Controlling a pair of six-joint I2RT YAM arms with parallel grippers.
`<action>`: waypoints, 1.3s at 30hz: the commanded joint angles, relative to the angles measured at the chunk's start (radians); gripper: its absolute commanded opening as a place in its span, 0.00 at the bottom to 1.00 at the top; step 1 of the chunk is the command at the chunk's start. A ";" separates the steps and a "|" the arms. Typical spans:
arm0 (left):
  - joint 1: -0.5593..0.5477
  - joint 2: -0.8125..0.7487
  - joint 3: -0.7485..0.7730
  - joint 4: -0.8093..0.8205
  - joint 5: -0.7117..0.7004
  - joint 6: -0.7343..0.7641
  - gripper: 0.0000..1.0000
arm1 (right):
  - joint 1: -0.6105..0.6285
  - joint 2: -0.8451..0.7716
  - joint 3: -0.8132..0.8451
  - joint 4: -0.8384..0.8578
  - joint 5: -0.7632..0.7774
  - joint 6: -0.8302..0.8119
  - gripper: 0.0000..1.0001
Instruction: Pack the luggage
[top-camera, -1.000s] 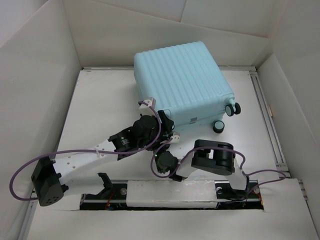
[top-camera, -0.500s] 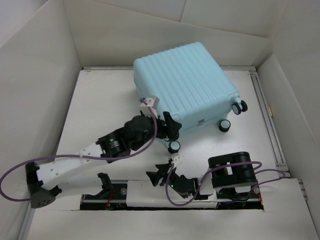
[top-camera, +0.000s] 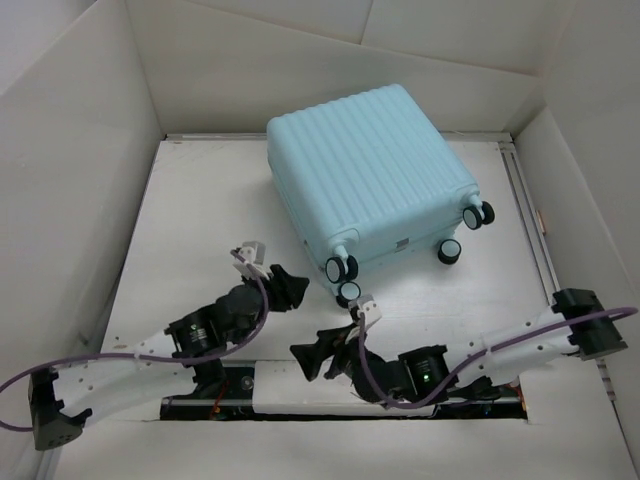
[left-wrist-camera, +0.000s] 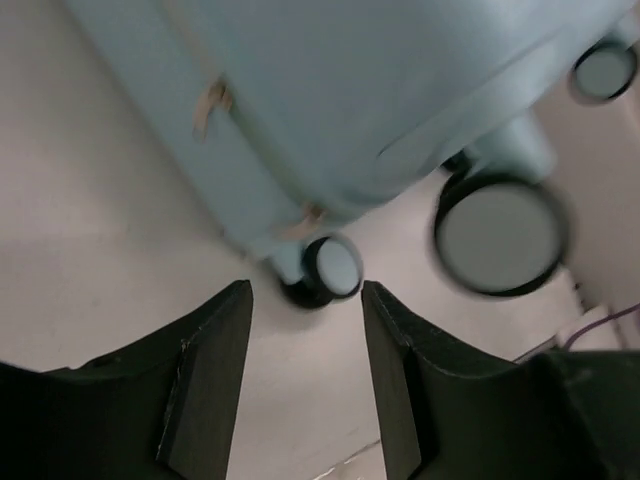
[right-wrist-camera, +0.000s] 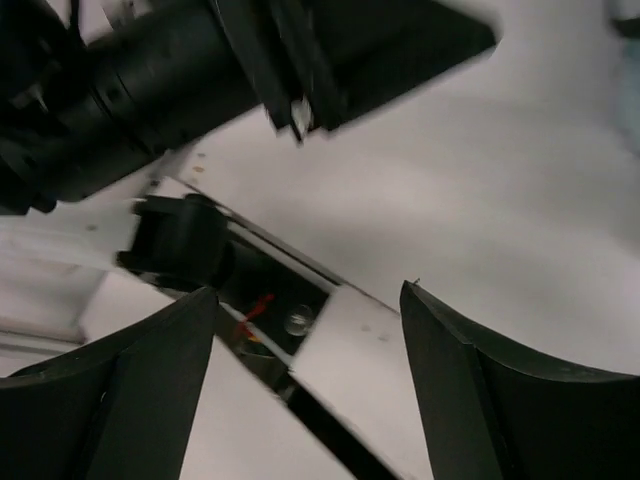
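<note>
The luggage (top-camera: 372, 165), a light-blue ribbed hard-shell suitcase, lies closed on the white table (top-camera: 200, 230) at the back centre, its caster wheels (top-camera: 341, 268) facing the near right. My left gripper (top-camera: 284, 287) sits just left of the nearest wheels, open, with nothing between its fingers. In the left wrist view the luggage (left-wrist-camera: 330, 90) fills the top, and a small wheel (left-wrist-camera: 328, 268) lies just beyond the open left gripper (left-wrist-camera: 305, 298). My right gripper (top-camera: 306, 362) is raised near the table's front edge, open and empty. The right gripper (right-wrist-camera: 308, 295) looks onto the base rail.
White walls (top-camera: 80, 180) box the table on three sides. A metal rail (top-camera: 535, 240) runs along the right edge. The arms' base rail (top-camera: 270, 385) lies at the near edge. The left arm (right-wrist-camera: 190, 70) crosses the top of the right wrist view. Purple cables (top-camera: 70, 362) trail from both arms.
Both arms have drawn back from the luggage toward the near edge. The right gripper has gone from shut to open. The luggage's wheel end has shifted slightly right.
</note>
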 joint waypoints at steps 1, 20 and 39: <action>0.000 -0.037 -0.142 0.089 0.067 -0.090 0.43 | 0.012 -0.091 0.066 -0.588 0.120 0.200 0.80; 0.000 0.439 -0.038 0.371 0.044 0.024 0.45 | -0.366 -0.210 0.317 -0.753 -0.072 -0.251 0.93; 0.000 0.507 -0.029 0.342 -0.022 0.013 0.52 | -0.581 -0.036 0.386 -0.629 -0.371 -0.451 0.91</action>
